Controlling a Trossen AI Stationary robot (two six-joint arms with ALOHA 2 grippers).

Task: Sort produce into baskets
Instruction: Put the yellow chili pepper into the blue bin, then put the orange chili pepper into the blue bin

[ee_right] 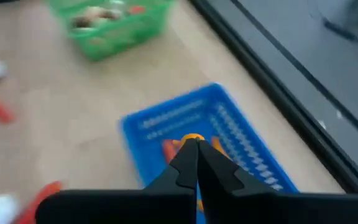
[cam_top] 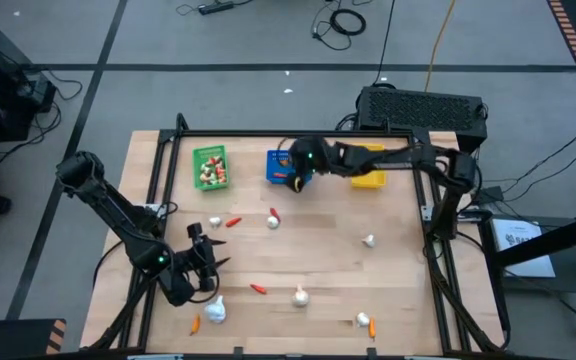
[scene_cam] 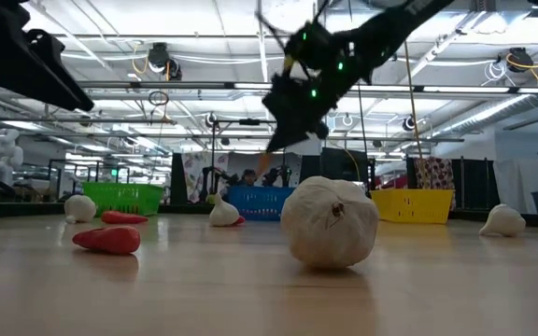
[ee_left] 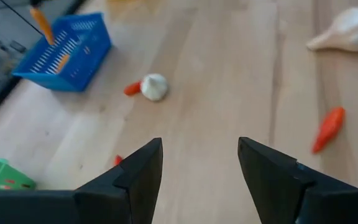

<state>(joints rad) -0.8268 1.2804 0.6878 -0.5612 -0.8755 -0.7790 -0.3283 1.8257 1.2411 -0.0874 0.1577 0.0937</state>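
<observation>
My right claw (ee_right: 194, 144), clamped on an orange carrot (ee_right: 192, 137), hangs over the blue basket (ee_right: 229, 140). Left claw (ee_left: 197, 165) apart above counter (cam_top: 328, 260).

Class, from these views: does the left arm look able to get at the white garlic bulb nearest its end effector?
Probably yes. The left end effector, fingers open, sits beside the white garlic-like bulb at the bare wooden table's near edge, with a small orange carrot piece nearby.

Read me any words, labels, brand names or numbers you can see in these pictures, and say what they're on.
No text can be read in any view.
White sheet beside the table's right edge: print too small to read.
Green basket, blue basket, yellow basket: no labels visible.
</observation>
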